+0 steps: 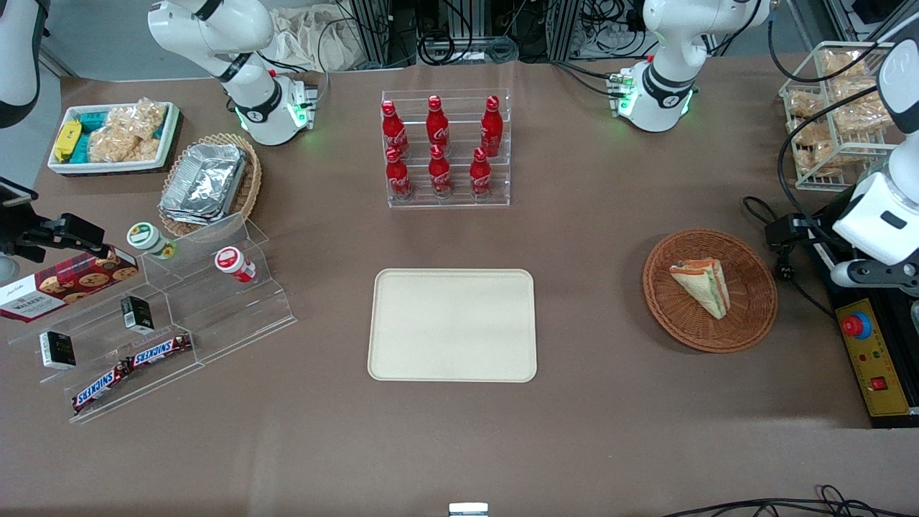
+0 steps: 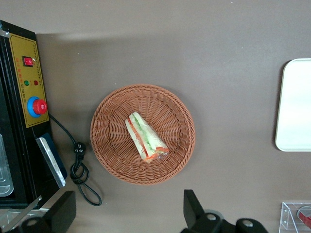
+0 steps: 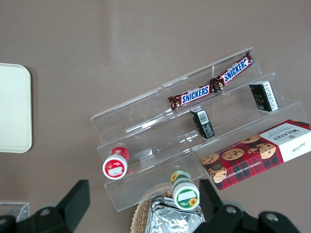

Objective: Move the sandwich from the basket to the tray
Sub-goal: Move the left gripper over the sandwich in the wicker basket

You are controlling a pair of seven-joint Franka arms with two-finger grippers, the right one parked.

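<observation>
A: Front view. The sandwich lies on its side in the basket, toward the working arm's end of the table. The tray sits bare at the middle of the table, well apart from the basket. The gripper is hard to make out here; only the arm's white body hangs above the control box, beside the basket.

B: So nothing lifted yet?

A: No. My judgement: the reach is the step in hand, the grasp not yet made.

B: Left wrist view?

A: The gripper hovers high above the table, fingers spread wide, holding nothing. The sandwich rests in the middle of the basket, filling edge up, red and green layers showing. One rim of the tray is visible, clear of the basket.

B: Next move?

A: Likely centre over the wedge, descend, and close across the bread faces. The wrap may be slippery, so a gentle squeeze.

B: Right wrist view?

A: The acrylic stand with snacks, and one end of the tray. Nothing of the sandwich.
</observation>
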